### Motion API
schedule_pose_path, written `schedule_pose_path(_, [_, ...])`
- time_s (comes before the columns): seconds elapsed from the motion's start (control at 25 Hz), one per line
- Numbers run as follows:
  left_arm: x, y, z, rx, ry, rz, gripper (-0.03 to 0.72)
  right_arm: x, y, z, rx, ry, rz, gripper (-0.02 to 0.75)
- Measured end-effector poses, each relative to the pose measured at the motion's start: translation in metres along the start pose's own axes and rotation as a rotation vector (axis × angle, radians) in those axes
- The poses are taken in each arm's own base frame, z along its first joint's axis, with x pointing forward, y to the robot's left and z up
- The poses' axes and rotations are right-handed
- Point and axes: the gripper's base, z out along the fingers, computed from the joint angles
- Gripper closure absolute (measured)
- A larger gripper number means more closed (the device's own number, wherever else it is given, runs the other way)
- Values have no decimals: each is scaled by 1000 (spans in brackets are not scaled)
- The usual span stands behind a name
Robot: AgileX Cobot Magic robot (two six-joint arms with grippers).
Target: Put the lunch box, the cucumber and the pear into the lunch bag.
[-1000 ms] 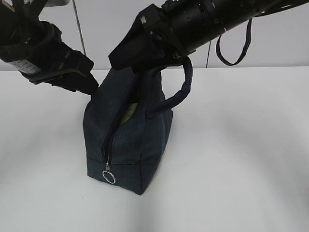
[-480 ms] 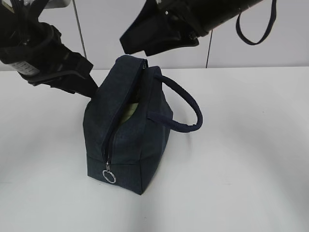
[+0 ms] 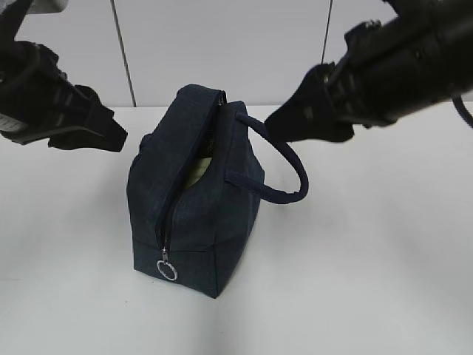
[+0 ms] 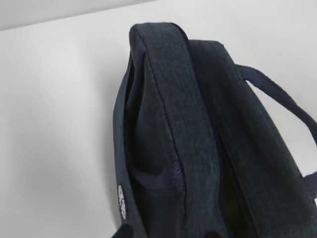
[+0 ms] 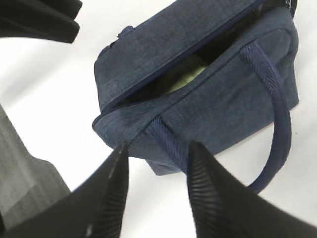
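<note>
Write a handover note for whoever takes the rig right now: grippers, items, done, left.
Right gripper: open, empty, above the bag's handle.
Left gripper: off the bag, left of it, holding nothing visible; jaw state unclear.
Lunch bag: upright on the table, zipper open, ring pull at the bottom end.
Something pale green shows inside, probably the lunch box lid. Cucumber and pear not visible; none on the table in view.
Left: confirm contents.

The right gripper [image 3: 275, 127], formerly above the lunch bag [image 3: 194, 214] with the loop handle [image 3: 279, 166] raised, has released it and withdrawn to the right; the handle now arches out from the bag's right side. The left gripper [image 3: 118, 137] has backed off leftward, clear of the bag's left wall.
</note>
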Motion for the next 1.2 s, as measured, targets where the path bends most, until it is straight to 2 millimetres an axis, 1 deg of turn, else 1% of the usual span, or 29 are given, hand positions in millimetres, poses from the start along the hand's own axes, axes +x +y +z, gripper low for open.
schedule_pose_path(0.08, [3, -1, -8, -9, -47, 2, 414, 17, 15, 4, 13, -58, -47, 439])
schedule_pose_path(0.16, [4, -2, -15, -13, -82, 5, 414, 33, 28, 13, 18, -111, -51, 445])
schedule_pose_path(0.24, [4, -2, -20, -15, -101, 7, 414, 41, 36, 21, 13, -137, -45, 447])
schedule_pose_path(0.32, [4, -3, -22, -18, -108, 12, 414, 42, 34, 29, 30, -160, 6, 448])
schedule_pose_path(0.44, [4, -3, -24, -21, -112, 17, 414, 40, 27, 41, 63, -191, 148, 448])
schedule_pose_path(0.52, [4, -3, -24, -22, -111, 19, 414, 42, 24, 47, 67, -186, 200, 448])
schedule_pose_path(0.56, [4, -3, -24, -22, -111, 19, 414, 43, 23, 50, 67, -180, 199, 449])
schedule_pose_path(0.6, [4, -2, -24, -23, -110, 20, 414, 44, 24, 53, 62, -169, 160, 452])
schedule_pose_path(0.68, [4, -2, -24, -28, -109, 27, 414, 46, 34, 56, 41, -156, 49, 459])
schedule_pose_path(0.76, [4, -1, -24, -35, -107, 36, 414, 53, 47, 61, 16, -138, -60, 468])
schedule_pose_path(0.84, [4, -1, -24, -36, -107, 37, 414, 64, 59, 66, 14, -121, -108, 471])
schedule_pose_path(0.88, [4, -1, -24, -37, -106, 38, 414, 68, 62, 69, 36, -110, -134, 472])
schedule_pose_path(1.0, [4, -1, -24, -37, -106, 39, 414, 79, 69, 82, 82, -64, -174, 476])
schedule_pose_path(1.12, [4, -1, -24, -38, -106, 40, 414, 90, 75, 97, 64, -7, -190, 477])
schedule_pose_path(1.2, [5, -1, -24, -38, -105, 40, 414, 93, 74, 102, 65, 13, -182, 477])
